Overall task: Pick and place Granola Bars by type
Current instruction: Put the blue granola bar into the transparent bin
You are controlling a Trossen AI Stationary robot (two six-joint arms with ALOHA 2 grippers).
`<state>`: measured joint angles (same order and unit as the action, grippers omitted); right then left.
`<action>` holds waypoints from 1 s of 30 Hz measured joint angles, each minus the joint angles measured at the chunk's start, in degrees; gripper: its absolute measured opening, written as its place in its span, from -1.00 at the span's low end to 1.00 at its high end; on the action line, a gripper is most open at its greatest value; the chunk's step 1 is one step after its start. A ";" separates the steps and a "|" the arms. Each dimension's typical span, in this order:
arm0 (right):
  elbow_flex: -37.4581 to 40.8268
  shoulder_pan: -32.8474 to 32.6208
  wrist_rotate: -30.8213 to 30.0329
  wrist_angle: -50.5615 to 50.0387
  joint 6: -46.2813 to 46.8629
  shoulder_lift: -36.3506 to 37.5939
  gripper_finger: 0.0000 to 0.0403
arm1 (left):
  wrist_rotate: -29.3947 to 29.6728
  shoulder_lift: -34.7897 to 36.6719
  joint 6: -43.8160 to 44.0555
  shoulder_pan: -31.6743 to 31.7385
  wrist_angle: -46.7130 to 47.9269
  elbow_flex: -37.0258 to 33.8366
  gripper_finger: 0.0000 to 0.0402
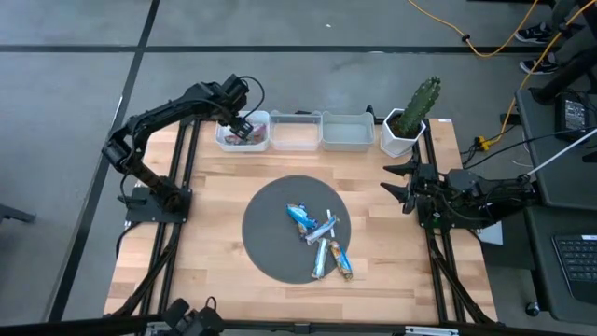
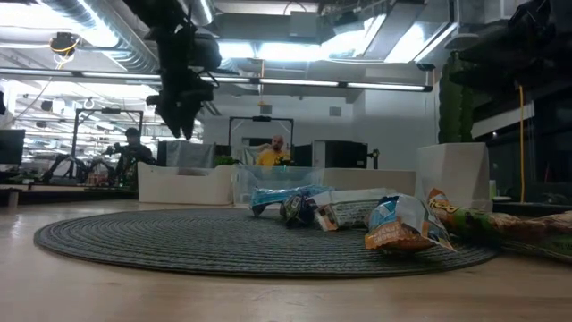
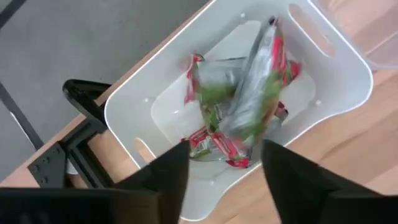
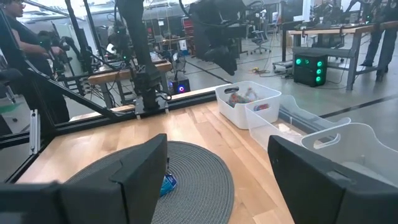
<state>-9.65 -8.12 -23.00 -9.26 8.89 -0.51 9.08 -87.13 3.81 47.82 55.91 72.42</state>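
Observation:
Several granola bars lie in a loose heap on the round grey mat (image 1: 270, 201): a blue one (image 1: 300, 217), a silver one (image 1: 323, 230) and two more (image 1: 332, 261), also seen in the low view (image 2: 398, 224). My left gripper (image 1: 241, 123) (image 3: 221, 174) hangs open above the leftmost white bin (image 1: 227, 140). In that bin lie red and silver-green bars (image 3: 245, 93); the top one is blurred and touches neither finger. My right gripper (image 1: 396, 179) (image 4: 217, 180) waits open at the table's right side.
Two more bins, a clear one and a white one (image 1: 297, 131) (image 1: 347, 131), stand in a row along the far edge, right of the first. A white pot with a cactus (image 1: 406, 131) stands at the far right corner. Bare wood surrounds the mat. People sit in the room beyond the table.

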 joint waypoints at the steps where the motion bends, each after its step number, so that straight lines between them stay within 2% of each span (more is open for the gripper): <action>1: 0.00 0.00 0.00 0.00 0.02 0.00 0.39 | -0.27 0.00 0.31 -0.02 -0.01 0.24 0.03; 6: 0.00 0.01 0.00 0.00 0.00 0.00 0.39 | -5.57 0.11 1.86 -1.46 0.50 3.69 0.24; 10: 0.00 0.00 0.00 0.00 -0.05 0.00 0.39 | -15.00 0.42 2.86 -5.00 0.98 8.54 0.25; 14: 0.00 0.01 0.02 0.00 -0.20 0.00 0.39 | -25.10 0.85 3.09 -12.20 1.24 13.15 0.21; 17: 0.00 0.00 0.00 0.00 -0.22 0.00 0.39 | -27.69 1.26 1.85 -19.59 1.33 17.67 0.18; 20: 0.00 0.00 0.02 0.00 -0.24 0.00 0.39 | -24.99 2.00 1.28 -27.02 1.26 23.32 0.13; 24: 0.00 0.00 0.02 0.00 -0.44 0.00 0.39 | -15.17 2.03 0.16 -35.27 1.16 28.83 0.09; 27: 0.00 0.01 0.05 0.00 -1.47 0.00 0.39 | -9.80 2.03 0.08 -39.36 1.06 29.70 0.08; 30: 0.00 0.02 0.07 0.00 -1.77 0.00 0.39 | -8.22 1.97 1.69 -41.61 1.14 28.00 0.08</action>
<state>-9.65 -8.10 -22.94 -9.26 7.11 -0.51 0.86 -85.17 5.50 6.21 57.05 100.42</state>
